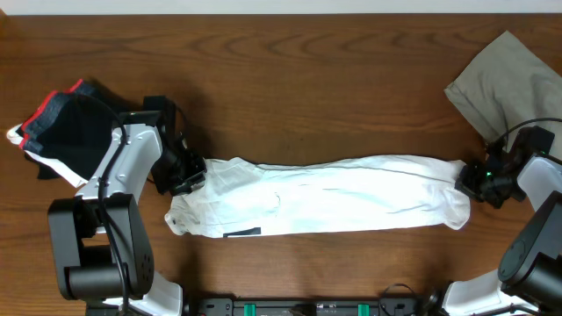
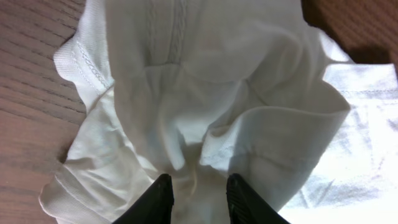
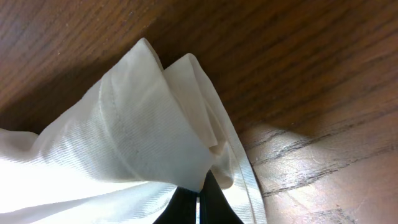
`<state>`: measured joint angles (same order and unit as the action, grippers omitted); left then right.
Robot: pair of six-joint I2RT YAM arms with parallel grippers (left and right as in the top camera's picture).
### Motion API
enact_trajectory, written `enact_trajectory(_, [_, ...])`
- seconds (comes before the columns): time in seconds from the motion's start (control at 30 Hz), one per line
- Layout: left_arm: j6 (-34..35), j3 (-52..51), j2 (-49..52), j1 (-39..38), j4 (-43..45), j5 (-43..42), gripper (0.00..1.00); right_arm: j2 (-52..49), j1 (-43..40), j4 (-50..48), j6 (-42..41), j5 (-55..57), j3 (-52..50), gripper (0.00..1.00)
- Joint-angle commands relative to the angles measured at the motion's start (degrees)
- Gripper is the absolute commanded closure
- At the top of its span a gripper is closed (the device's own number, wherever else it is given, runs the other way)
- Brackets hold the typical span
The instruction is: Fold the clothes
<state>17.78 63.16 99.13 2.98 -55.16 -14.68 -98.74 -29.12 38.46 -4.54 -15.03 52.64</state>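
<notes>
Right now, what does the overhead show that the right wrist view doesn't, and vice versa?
Only overhead: the whole shirt lying as a long band between the left hand and right hand, the grey garment at the far right, and the black pile at the left. Only right wrist: the fingers shut on a pinched fold of the shirt's edge. Both: the shirt and the table.

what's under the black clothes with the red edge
White cloth pokes out from beneath the black clothes at their left and lower edges. How far it runs under them is covered, so what it is can't be told.
</notes>
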Motion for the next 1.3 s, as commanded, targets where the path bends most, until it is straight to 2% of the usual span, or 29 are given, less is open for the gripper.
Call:
enact_trajectory(0.0, [-0.09, -0.37, -0.28, 0.2, -0.68, -0.11, 0.6, -0.39, -0.07, -0.11, 0.35, -0.44, -0.37, 0.99])
enact_trajectory(0.43, [-0.13, -0.37, -0.28, 0.2, -2.36, -0.15, 0.6, -0.39, -0.07, 0.02, 0.35, -0.42, -0.37, 0.99])
enact_trajectory(0.57, [-0.13, -0.37, -0.28, 0.2, -2.32, -0.11, 0.7, -0.39, -0.07, 0.04, 0.35, -0.42, -0.37, 0.98])
enact_trajectory(0.67, [-0.13, -0.37, -0.28, 0.2, -2.4, -0.13, 0.71, -0.39, -0.07, 0.09, 0.35, -0.42, -0.37, 0.98])
enact_trajectory(0.7, [-0.13, -0.37, -0.28, 0.2, -2.47, -0.13, 0.7, -0.39, -0.07, 0.09, 0.37, -0.42, -0.37, 0.98])
enact_trajectory(0.83, [-1.14, -0.37, -0.28, 0.2, -2.84, -0.44, 0.47, -0.39, -0.07, 0.09, 0.37, -0.42, -0.37, 0.98])
enact_trajectory(0.9, [-4.37, -0.31, -0.31, 0.2, -2.32, -1.84, 0.43, -0.39, -0.07, 0.09, 0.37, -0.42, -0.37, 0.98])
enact_trajectory(1.27, [-7.67, 0.42, -3.3, 0.2, 3.48, -4.22, 0.42, -0.39, -0.07, 0.09, 0.37, 0.2, -0.55, 0.98])
